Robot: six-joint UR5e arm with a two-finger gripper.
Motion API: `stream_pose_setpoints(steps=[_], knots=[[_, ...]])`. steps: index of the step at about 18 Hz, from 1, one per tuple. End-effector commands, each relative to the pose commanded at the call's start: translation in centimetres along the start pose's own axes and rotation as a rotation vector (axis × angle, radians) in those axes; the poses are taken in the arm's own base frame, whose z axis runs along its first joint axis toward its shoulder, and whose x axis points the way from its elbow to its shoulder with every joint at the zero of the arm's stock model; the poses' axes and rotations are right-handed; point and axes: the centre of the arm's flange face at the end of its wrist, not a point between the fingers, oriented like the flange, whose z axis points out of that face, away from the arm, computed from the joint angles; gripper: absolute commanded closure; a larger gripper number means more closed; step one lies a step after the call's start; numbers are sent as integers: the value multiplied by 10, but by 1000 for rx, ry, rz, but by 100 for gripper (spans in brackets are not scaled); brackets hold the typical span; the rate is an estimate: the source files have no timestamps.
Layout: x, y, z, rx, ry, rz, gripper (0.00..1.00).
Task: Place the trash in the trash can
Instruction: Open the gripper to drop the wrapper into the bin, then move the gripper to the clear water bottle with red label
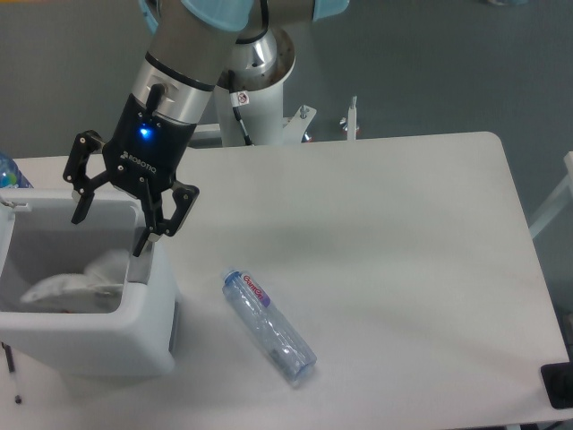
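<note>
Tool [109,219] hangs spread-fingered over trash can [98,336], wrapper [76,279] inside.

Crumpled wrapper [76,282] lies inside the white trash can [98,336]; clear blue-capped bottle [269,326] lies on its side nearby.

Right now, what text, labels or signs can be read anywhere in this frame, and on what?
"ROBOTIQ": white lettering on the tool body, small but legible.
Bottle label: red lettering, too blurred to read.
Round red sticker on the white robot base: a sign, too small to read.
Wrapper in the trash can: no print readable.
</note>
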Motion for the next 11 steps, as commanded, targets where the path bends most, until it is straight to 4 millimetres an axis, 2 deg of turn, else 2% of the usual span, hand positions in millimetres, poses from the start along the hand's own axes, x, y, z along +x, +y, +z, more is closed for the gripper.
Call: stream_pose_setpoints(steps=[3, 6, 8, 9, 11], knots=[[-18, 2, -9, 10, -24, -22, 16], [-44, -2, -17, 24, -52, -45, 16], [-87, 8, -14, 11, -79, -103, 14], [-102, 13, -14, 6, -90, -132, 13], [-121, 23, 3, -25, -88, -169, 10]])
